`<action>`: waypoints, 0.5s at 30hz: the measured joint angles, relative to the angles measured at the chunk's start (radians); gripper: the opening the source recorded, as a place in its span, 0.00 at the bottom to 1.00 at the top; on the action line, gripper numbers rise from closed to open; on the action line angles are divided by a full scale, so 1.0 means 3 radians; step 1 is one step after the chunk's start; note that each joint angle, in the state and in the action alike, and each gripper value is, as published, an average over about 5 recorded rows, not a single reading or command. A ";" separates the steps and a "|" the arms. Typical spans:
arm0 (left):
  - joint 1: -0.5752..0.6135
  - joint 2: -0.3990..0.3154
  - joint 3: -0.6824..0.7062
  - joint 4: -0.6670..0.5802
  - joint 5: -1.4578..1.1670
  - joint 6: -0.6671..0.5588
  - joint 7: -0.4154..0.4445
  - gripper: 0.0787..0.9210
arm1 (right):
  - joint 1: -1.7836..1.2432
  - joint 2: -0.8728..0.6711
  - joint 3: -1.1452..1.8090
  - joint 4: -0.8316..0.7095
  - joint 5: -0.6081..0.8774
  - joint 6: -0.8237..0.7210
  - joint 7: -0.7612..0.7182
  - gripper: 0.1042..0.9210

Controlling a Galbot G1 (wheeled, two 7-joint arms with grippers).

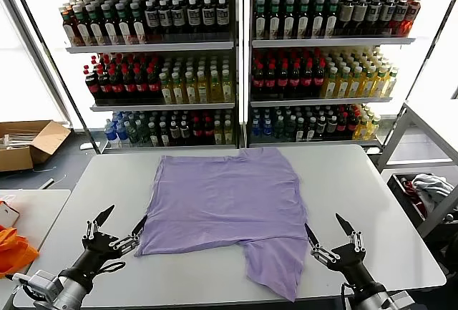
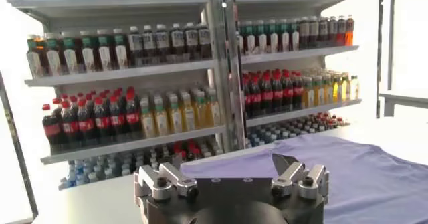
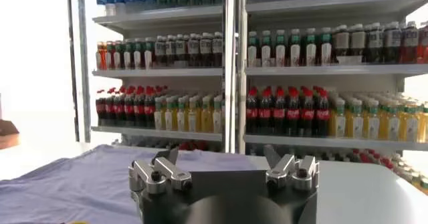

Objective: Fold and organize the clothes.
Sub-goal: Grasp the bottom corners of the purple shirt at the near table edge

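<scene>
Head view, lavender T-shirt (image 1: pixel 225 206) between spread left gripper (image 1: pixel 120 224), right gripper (image 1: pixel 328 233)

Each claw, left (image 1: pixel 120 224) and right (image 1: pixel 328 236), has two slim black pointed fingers (image 1: pixel 104 215) hinged on silver metal links with dark screws. The wrist blocks behind them are black, the forearms silvery grey.

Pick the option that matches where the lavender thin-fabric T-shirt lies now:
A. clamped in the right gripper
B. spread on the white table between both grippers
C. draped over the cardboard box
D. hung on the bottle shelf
B: the lavender thin-fabric T-shirt lies spread on the white table, with the open left gripper and open right gripper at its near corners, holding nothing.
</scene>
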 measured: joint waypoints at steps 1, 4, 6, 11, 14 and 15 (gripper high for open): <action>0.0000 0.0018 0.0007 0.0008 -0.0009 0.0014 -0.0010 0.88 | -0.0016 -0.0009 -0.0004 0.0007 -0.0006 -0.0022 0.0014 0.88; -0.0009 0.0111 0.0042 0.0057 -0.0054 0.0084 -0.0061 0.88 | -0.0103 -0.0039 -0.0030 0.0043 -0.0038 -0.0120 0.0077 0.88; -0.0022 0.0182 0.0068 0.0103 -0.0089 0.0140 -0.0104 0.88 | -0.0172 -0.0049 -0.0056 0.0065 -0.0065 -0.0184 0.0121 0.88; -0.0076 0.0296 0.0137 0.0239 -0.0158 0.0276 -0.0209 0.88 | -0.0318 -0.0040 -0.0145 0.0107 -0.0141 -0.0291 0.0207 0.88; -0.0115 0.0318 0.0182 0.0326 -0.0179 0.0343 -0.0271 0.88 | -0.0393 -0.0020 -0.0204 0.0119 -0.0192 -0.0327 0.0243 0.88; -0.0127 0.0322 0.0199 0.0355 -0.0184 0.0360 -0.0290 0.88 | -0.0416 -0.0012 -0.0224 0.0120 -0.0209 -0.0336 0.0256 0.88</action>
